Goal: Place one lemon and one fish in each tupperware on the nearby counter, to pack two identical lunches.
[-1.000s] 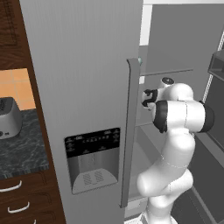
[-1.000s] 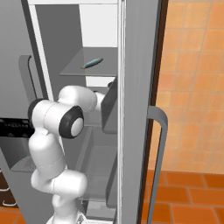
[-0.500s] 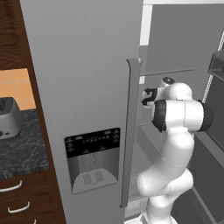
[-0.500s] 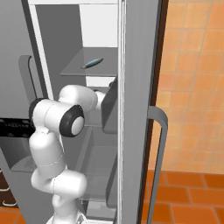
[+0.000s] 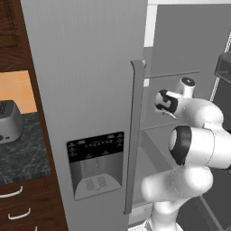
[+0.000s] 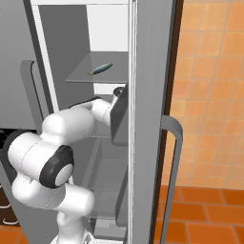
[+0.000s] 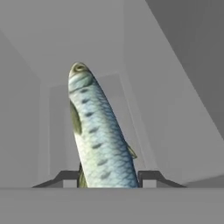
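Silver-blue scales crowd the hand view, where a fish (image 7: 98, 135) stands lengthwise straight out from between the two fingers (image 7: 149, 176), its head pointing away from them over the grey inside of the fridge. The fingers sit on either side of its tail end and have closed in against its flanks, so they appear to be gripping the fish; taking it near one end, across its narrow width, fits a slim body between a small pair of tips. In the right base view the white arm reaches into the open fridge, its hand hidden behind a dark door bin (image 6: 120, 116), while a second fish (image 6: 100, 69) lies on the glass shelf (image 6: 81, 76) above and beyond the hand, well apart from it. By this judgement the pick is just made and the carry-out is what remains: the fish must come clear of the shelves and door before it goes to a tub. In the left base view, the speckled worktop (image 5: 22, 155) with a silver toaster (image 5: 10, 121) lies past the closed fridge door (image 5: 85, 90), far to the side of the fingers.
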Available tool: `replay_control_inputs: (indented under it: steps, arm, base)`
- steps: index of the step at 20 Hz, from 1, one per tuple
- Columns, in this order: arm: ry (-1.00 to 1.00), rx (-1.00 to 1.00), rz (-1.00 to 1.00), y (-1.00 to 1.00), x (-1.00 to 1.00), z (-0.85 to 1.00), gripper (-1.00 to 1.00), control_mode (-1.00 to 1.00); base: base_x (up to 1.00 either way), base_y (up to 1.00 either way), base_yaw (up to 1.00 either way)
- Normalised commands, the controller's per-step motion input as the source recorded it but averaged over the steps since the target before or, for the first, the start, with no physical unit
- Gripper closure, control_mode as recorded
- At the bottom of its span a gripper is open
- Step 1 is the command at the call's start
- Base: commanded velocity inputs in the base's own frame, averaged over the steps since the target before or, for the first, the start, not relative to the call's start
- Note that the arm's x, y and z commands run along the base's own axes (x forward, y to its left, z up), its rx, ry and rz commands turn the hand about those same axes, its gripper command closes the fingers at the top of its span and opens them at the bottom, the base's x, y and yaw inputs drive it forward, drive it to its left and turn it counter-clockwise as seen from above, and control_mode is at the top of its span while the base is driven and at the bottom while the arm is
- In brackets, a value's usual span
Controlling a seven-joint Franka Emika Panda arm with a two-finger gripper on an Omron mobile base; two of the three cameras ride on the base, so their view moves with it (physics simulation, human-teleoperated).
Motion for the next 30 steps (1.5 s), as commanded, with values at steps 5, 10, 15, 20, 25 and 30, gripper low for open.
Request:
replay_control_inputs:
  steps: [5,10,15,20,25,30]
  arm:
    - [-0.01,-0.08,0.07,0.29,-1.0,0.9,1.0,-1.0]
    - [-0.12,-0.14,0.13,0.25,-1.0,0.18,1.0,-1.0]
    - [-0.08,-0.11,0.3,0.13,-1.0,-0.07,1.0,-1.0]
    - [-0.01,-0.03,0.07,0.02,-0.2,-0.01,1.0,1.0]
    - [0.0,0.0,0.0,0.0,0.0,0.0,1.0,1.0]
    - [0.0,0.0,0.0,0.0,0.0,0.0,1.0,1.0]
  base:
    - [0.0,0.0,0.0]
    - [0.0,0.0,0.0]
    - [0.0,0.0,0.0]
    - [-0.8,0.3,0.37]
    - [-0.86,1.0,0.49]
    - [-0.25,1.0,0.36]
